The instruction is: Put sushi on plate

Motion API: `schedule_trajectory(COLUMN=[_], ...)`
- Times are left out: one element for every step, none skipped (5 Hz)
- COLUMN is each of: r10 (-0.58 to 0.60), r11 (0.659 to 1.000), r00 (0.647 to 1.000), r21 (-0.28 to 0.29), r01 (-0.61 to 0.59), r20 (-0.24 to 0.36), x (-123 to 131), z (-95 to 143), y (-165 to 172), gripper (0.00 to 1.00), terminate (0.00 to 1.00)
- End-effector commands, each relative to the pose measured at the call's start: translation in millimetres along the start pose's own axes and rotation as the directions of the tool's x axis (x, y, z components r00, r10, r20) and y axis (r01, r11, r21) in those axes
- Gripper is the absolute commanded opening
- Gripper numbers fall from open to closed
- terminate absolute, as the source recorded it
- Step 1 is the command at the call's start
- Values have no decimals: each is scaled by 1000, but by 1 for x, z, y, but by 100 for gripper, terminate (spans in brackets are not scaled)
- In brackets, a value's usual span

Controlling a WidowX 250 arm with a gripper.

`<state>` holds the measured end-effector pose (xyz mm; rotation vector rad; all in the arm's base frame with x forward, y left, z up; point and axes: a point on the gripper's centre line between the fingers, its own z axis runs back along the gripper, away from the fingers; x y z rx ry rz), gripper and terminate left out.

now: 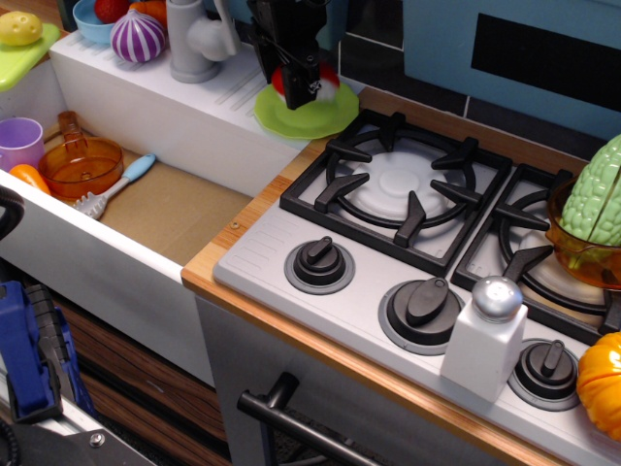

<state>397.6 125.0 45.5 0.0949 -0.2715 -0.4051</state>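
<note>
The light green plate [287, 120] lies on the white ledge behind the sink, just left of the stove. My black gripper [301, 87] hangs straight over the plate, pointing down. It is shut on the sushi [331, 77], whose red top shows on both sides of the fingers, with a bit of white base at the lower right. The sushi is low over the plate's middle; I cannot tell if it touches the plate.
A grey faucet [189, 41] stands left of the gripper, with a purple onion [135, 39] further left. The black stove grate [398, 184] is to the right. The sink holds an orange pot [80, 163], a blue-handled spatula [116, 184] and a purple cup [19, 142]. A salt shaker [485, 340] stands at the front.
</note>
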Motion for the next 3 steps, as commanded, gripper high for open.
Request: schedule_trajectory(r10=[-1,-1,-1], r11=[999,999,999], r00=[996,996,996], r21=[45,45,45], r01=[-3,-3,-3], r20=[86,86,86], x=[5,5,5], z=[14,14,14], y=[8,8,8], gripper=[100,100,100], terminate=[0,0,100])
